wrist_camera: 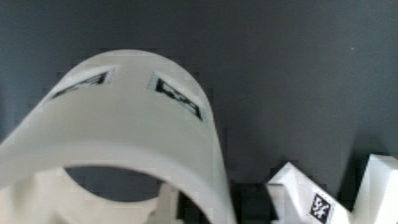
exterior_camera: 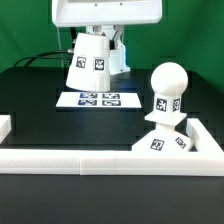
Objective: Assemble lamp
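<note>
Carrying the shade point(exterior_camera: 92, 62) aloft above the marker board point(exterior_camera: 97, 99), the hand, itself hidden, is seemingly grasping it, while the bulb point(exterior_camera: 167, 82) is standing seated on the base point(exterior_camera: 168, 142) on the bench point(exterior_camera: 40, 110), awaiting the shade lowered squarely over.

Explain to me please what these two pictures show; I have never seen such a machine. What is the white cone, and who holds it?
A robot arm is building a small lamp. One picture comes from a camera standing off the arm, the other from a camera on its wrist. The white cone is the lamp shade; it hangs tilted above the black table, at the arm's end, so the arm seems to carry it, though the fingers are hidden. The wrist view looks along the shade. The round bulb stands on the square base, in the corner of the white border rails. The flat marker board only guides the cameras.
</note>
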`<state>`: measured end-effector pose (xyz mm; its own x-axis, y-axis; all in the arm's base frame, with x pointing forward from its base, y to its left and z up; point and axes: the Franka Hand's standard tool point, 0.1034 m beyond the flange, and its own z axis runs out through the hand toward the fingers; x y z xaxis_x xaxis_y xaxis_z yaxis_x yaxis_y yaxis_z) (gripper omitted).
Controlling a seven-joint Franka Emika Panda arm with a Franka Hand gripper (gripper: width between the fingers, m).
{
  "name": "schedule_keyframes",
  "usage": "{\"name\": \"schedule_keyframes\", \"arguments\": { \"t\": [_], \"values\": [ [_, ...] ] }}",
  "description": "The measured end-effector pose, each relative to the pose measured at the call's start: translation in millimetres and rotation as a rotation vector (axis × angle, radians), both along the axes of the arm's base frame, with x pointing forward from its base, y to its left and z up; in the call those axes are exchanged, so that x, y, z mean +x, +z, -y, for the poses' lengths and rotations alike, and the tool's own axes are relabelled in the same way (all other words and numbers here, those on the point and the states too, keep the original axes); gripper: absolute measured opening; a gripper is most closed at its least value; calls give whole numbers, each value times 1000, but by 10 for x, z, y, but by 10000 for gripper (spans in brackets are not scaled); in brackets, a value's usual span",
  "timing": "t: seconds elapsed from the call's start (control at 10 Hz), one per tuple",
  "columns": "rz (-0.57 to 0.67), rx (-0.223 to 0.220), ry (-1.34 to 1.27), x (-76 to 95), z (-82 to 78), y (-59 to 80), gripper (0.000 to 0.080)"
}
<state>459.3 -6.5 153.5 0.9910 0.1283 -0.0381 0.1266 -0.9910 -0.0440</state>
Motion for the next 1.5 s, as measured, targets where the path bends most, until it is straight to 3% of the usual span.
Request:
{"name": "schedule_keyframes", "arguments": {
  "t": [0.2,0.4,0.8,1.1,1.2,1.5],
  "values": [
    [-39,25,18,78,-204,188,44],
    [-35,37,37,302,-360,397,44],
    [-17,36,42,613,-744,639,44],
    [-51,26,21,746,-811,786,44],
    [-62,5,21,741,-809,800,44],
    [-63,6,22,736,-801,779,45]
  ]
}}
